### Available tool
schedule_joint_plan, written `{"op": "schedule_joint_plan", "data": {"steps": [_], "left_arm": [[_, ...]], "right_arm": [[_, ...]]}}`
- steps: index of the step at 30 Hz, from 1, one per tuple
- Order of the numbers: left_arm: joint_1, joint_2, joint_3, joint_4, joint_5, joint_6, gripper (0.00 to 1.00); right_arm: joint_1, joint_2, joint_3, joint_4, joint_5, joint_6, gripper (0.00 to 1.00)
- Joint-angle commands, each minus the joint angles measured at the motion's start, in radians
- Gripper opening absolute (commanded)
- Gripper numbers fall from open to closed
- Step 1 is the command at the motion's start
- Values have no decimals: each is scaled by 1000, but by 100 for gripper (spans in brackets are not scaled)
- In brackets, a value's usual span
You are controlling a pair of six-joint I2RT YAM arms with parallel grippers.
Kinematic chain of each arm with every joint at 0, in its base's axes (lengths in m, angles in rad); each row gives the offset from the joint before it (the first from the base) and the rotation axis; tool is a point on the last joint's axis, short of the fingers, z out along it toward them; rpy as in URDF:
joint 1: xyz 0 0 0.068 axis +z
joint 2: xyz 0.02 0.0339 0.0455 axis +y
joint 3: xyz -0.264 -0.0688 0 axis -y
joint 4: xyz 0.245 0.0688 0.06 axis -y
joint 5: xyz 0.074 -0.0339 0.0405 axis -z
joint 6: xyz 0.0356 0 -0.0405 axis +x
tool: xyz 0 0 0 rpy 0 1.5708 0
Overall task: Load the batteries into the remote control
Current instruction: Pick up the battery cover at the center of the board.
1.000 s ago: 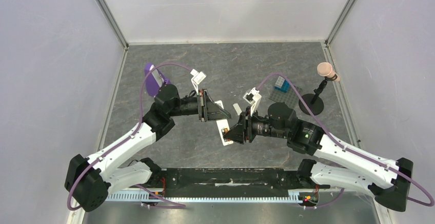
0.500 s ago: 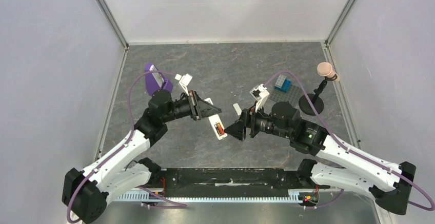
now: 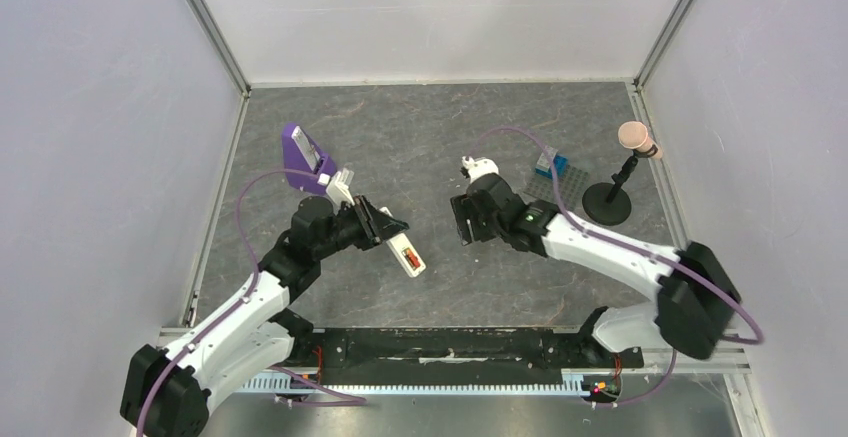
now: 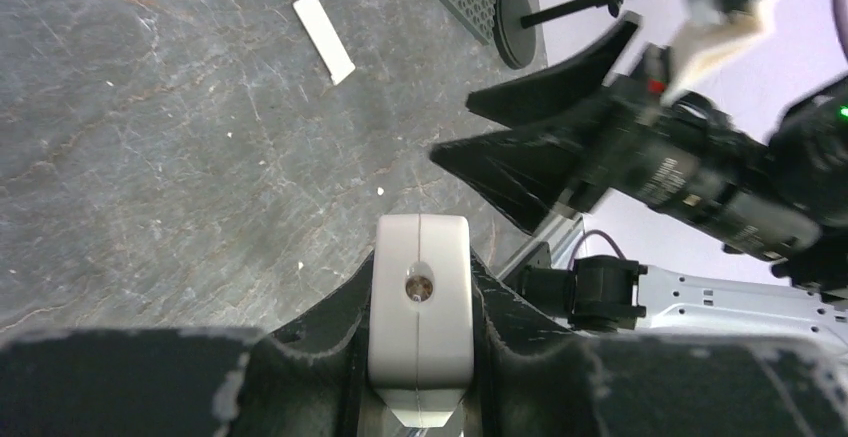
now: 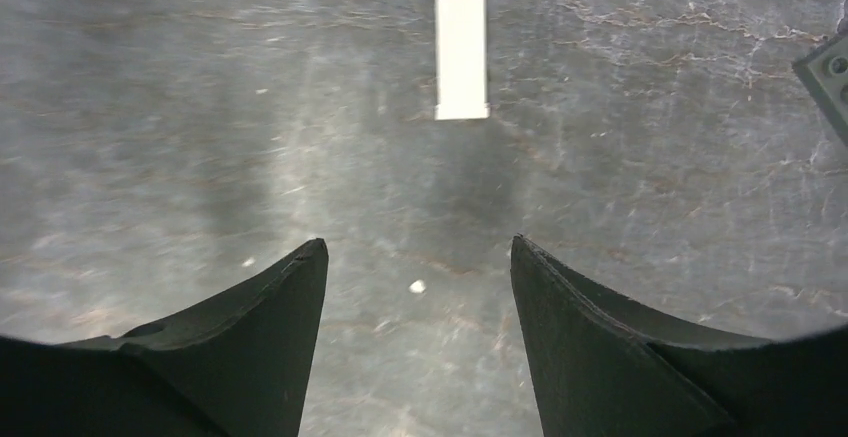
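- Clamping the remote (image 3: pixel 415 266) in my left gripper (image 3: pixel 388 234), I hold it raised over the table (image 3: pixel 430 122), a little left of the middle.
- My left jaws press on the remote's two long sides, and its free end points down and to the right in the top view.
- A red-orange battery (image 3: pixel 407 253) shows in the remote's open back, about midway along the part that sticks out of my grip.
- From my left wrist I see the remote end on: a white face with a small round window (image 4: pixel 419 285), wedged between my two black fingers (image 4: pixel 325 332).
- My right gripper (image 5: pixel 415 257) has its jaws spread apart, with only bare table showing between them.
- It sits to the right of the remote, near it and apart from it, with its fingers turned toward my left arm.
- A white strip (image 5: pixel 461 54) lies flat on the table ahead of my right fingertips, apart from them.
- A purple stand (image 3: pixel 303 155) sits at the left of the table, behind my left arm.
- A blue block (image 3: pixel 548 164) rests on a grey studded plate (image 3: pixel 568 187) beyond my right arm.
- A black stand with a pink ball (image 3: pixel 633 137) is just beside that plate, at the right edge.
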Motion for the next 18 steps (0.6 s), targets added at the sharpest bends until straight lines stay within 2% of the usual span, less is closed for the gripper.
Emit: {"op": "schedule_joint_plan", "data": {"steps": [1,4,8,18], "left_arm": [[25,-24,15,15,-43,45,2],[50,-8,19,7,-32,55,2],[81,27,23,29,6,57,2],[138,79,6,117,99,29,2]], "right_arm": [[-52,164,102,24,37,-155,67],[-85,268,145,29,-6,-193,59],[-114,342,189,45,-61,-219,55],[-176,480,267,17,-138,-219,57]]}}
